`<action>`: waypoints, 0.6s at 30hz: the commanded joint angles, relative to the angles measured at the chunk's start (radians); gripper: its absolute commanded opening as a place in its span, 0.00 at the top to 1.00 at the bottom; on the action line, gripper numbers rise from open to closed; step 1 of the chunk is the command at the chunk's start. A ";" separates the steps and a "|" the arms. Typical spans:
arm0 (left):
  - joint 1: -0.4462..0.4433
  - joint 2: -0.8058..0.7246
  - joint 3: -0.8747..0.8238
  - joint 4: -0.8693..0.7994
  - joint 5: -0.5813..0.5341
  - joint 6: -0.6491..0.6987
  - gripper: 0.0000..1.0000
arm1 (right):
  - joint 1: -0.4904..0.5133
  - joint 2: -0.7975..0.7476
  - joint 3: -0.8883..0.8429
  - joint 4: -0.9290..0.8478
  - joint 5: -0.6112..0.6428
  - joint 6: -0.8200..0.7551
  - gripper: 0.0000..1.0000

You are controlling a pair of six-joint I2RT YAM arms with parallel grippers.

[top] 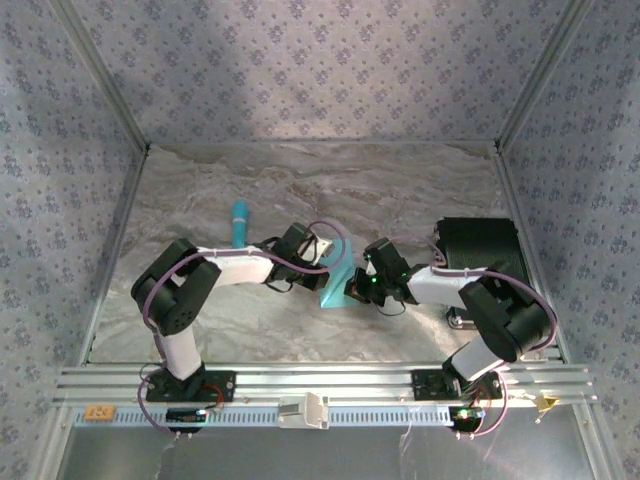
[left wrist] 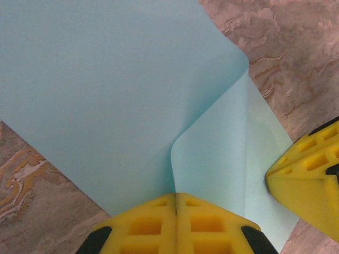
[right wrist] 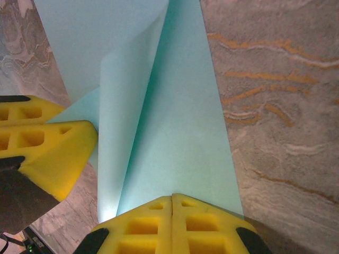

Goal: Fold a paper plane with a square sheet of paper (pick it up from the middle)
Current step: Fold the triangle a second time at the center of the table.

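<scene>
Nearest, the left pincer [left wrist: 176,197]: yellow fingers pressed together on the edge of the sheet of paper [left wrist: 106,95]. The right pincer [right wrist: 172,198] is clamped on the same sheet, just beside. The sheet lies between both arms on the middle of the table [top: 420,190], one flap curling in a soft bend, probably to set a crease. Open table all round; the turquoise stick [top: 240,220] lies well apart.

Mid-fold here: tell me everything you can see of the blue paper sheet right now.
The sheet of paper is thin, matte, light cyan and partly folded: one flap curls over the rest along a soft, unpressed bend. It lies on the middle of the marbled table. The left gripper and right gripper are each shut on an edge, their yellow fingers close together.
</scene>
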 commanded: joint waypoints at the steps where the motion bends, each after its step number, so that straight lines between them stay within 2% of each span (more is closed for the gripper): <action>1: 0.003 0.021 0.028 -0.022 -0.014 0.020 0.98 | -0.009 0.022 -0.009 -0.085 0.036 -0.020 0.97; 18: 0.004 0.040 0.027 -0.023 -0.019 0.020 1.00 | -0.014 0.018 -0.009 -0.087 0.036 -0.020 0.97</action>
